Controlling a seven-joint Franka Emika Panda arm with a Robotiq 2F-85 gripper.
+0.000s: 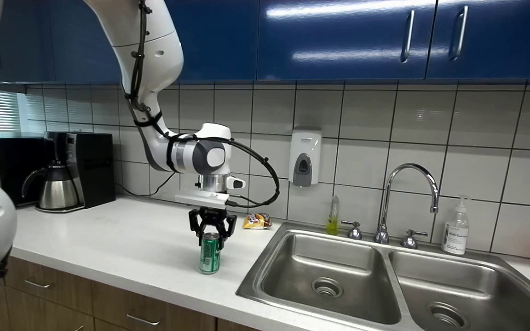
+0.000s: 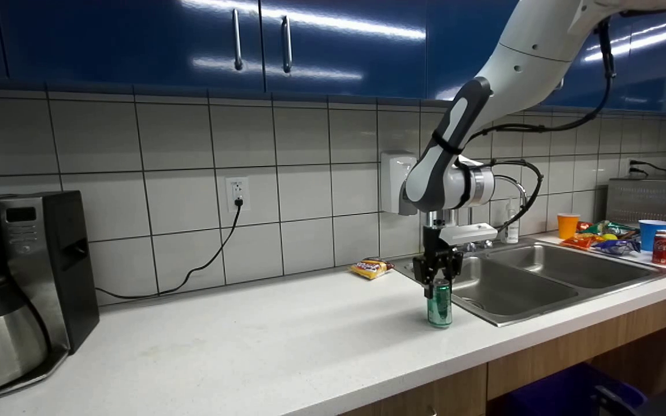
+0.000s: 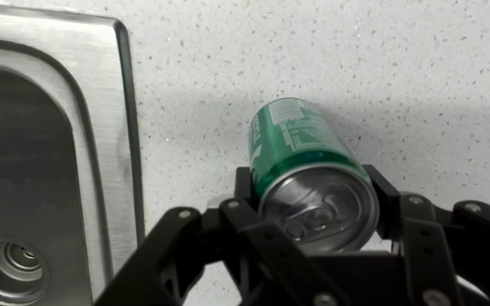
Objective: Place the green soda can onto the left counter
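Observation:
The green soda can (image 1: 210,258) stands upright on the off-white left counter (image 1: 122,234), close to the sink's near corner. It also shows in an exterior view (image 2: 440,311) and in the wrist view (image 3: 300,131), where its silvery top faces the camera. My gripper (image 1: 210,240) points straight down, with one black finger on each side of the can's upper part. In the wrist view the gripper (image 3: 313,187) has both finger pads against the can, just below its rim. The can's base appears to touch the counter. Part of its top is hidden behind the gripper linkage.
The steel double sink (image 1: 255,275) lies beside the can. A snack bag (image 1: 256,221) lies by the wall behind it. A coffee maker (image 2: 58,271) stands at the counter's far end. A tall faucet (image 1: 386,202) rises behind the sink. A red can (image 2: 664,248) stands beyond the sink.

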